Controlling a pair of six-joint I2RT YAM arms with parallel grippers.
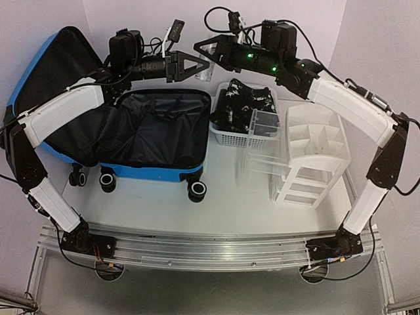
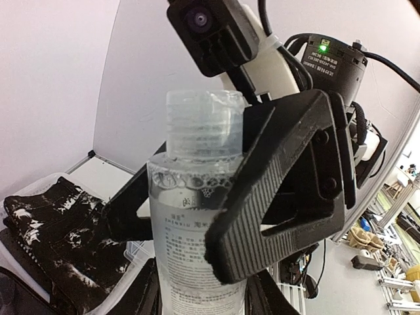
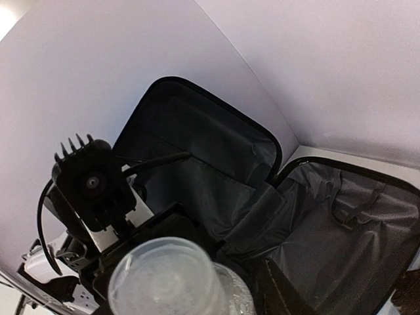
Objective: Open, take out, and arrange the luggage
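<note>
Top external: the luggage (image 1: 157, 174) lies open on the worktop (image 1: 223, 197), at its left, with a blue shell, black lining and wheels toward me. Both my arms meet above its far edge. My left claw (image 1: 197, 65) grips a clear bottle (image 2: 187, 197). My right claw (image 1: 207, 52) flanks it, and I cannot tell whether it grips.

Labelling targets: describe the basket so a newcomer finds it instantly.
Start at the open blue suitcase on the left. Just right of it sits the white basket, holding folded black-and-white cloth. Unlike the white organizer further right, its walls are perforated.
</note>
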